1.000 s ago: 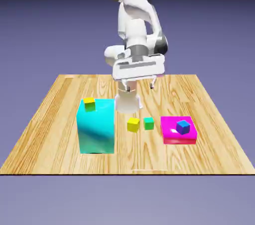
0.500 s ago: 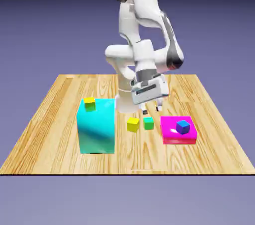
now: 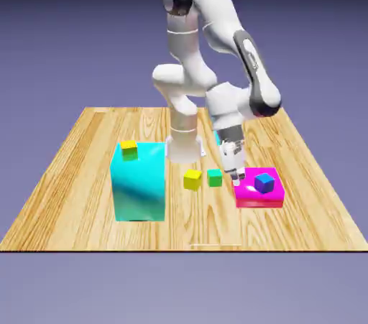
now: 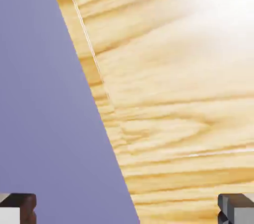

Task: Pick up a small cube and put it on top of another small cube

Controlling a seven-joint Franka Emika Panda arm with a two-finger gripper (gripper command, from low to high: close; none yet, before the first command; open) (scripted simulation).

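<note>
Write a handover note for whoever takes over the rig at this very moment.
Gripper: open, nothing between the tips; in the exterior view it appears by the left edge of the magenta slab.
Cubes: yellow cube on the table, beside the green cube; golden-topped cube on the cyan block; blue cube on the slab.
Done: no cube picked up, none stacked on another.
Left: grasp one small cube, probably the yellow cube, lift it, set it on another and let go. The pictures don't settle which is the base; check first.
</note>
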